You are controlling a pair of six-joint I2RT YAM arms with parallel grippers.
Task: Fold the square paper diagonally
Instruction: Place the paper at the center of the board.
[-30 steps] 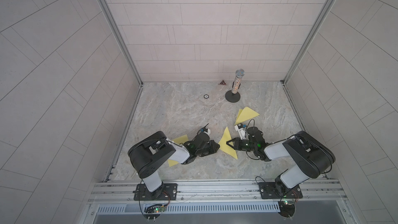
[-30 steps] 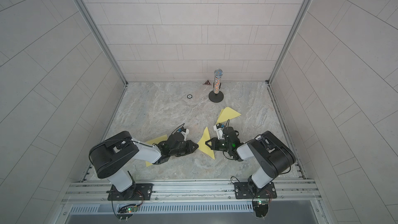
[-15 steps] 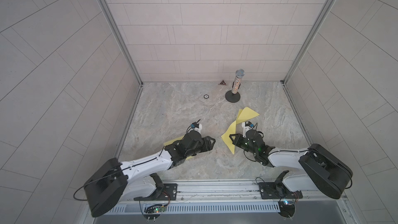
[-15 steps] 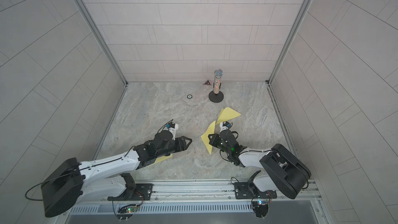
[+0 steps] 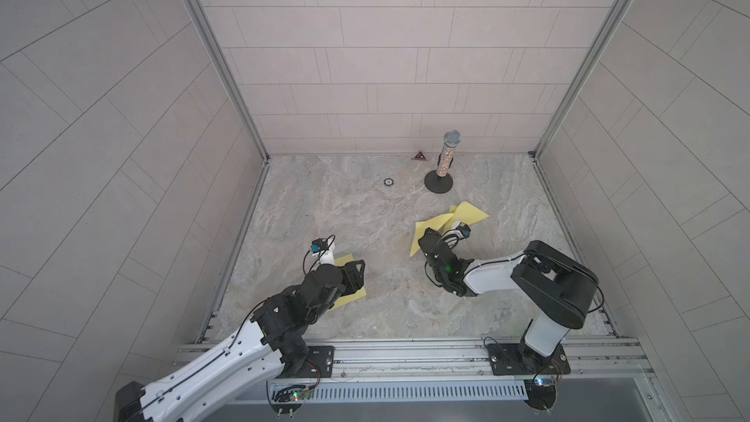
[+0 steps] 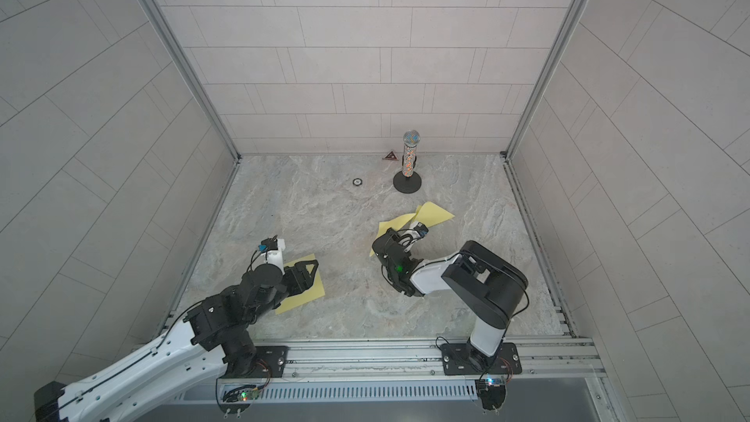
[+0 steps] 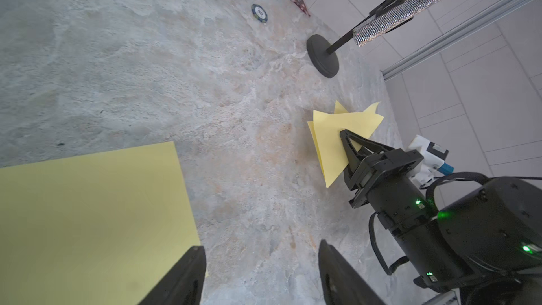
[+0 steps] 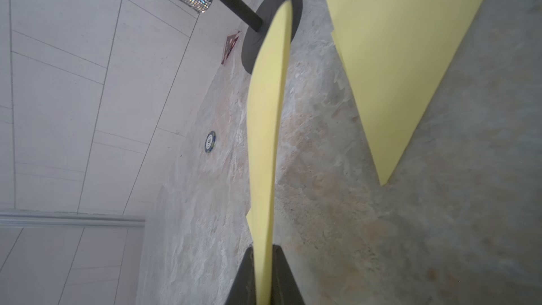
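Looking down the cell, I see the marble tabletop (image 5: 365,213) filling the floor between the tiled walls; my left arm (image 5: 227,359) reaches in low from the near rail, and my right arm (image 5: 552,282) bends in from its own side. The left gripper (image 7: 259,250) hangs with its fingers well apart and nothing between them, over the edge of a flat yellow square sheet (image 7: 88,215) lying on the marble on the left. The right gripper (image 8: 263,249) is pinched on a second yellow paper (image 7: 328,142), right of centre, holding it bowed and on edge; whether its far corner touches the marble I cannot tell. Just beyond it a folded yellow triangle (image 5: 470,213) lies flat; behind that a glittery microphone (image 5: 446,154) stands upright on a round black base near the back wall; a poker chip (image 7: 260,13) lies apart to its left; a dark red triangular tag (image 5: 419,156) sits by the wall beside the microphone.
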